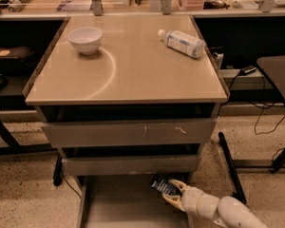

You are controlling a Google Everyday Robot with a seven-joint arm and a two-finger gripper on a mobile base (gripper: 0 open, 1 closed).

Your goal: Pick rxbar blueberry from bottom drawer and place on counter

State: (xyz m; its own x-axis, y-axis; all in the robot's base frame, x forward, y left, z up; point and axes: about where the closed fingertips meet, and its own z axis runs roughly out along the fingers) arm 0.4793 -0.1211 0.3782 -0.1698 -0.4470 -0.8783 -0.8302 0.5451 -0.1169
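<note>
The rxbar blueberry, a small dark wrapper bar, is held over the back right of the open bottom drawer, just under the front of the drawer above. My gripper comes in from the lower right on a white arm and grips the bar's right end, over the drawer floor. The tan counter tops the drawer unit, above the gripper.
A white bowl stands at the counter's back left. A clear plastic bottle with a white label lies at its back right. Two upper grey drawers overhang the bottom drawer. A dark table leg and cables lie to the right.
</note>
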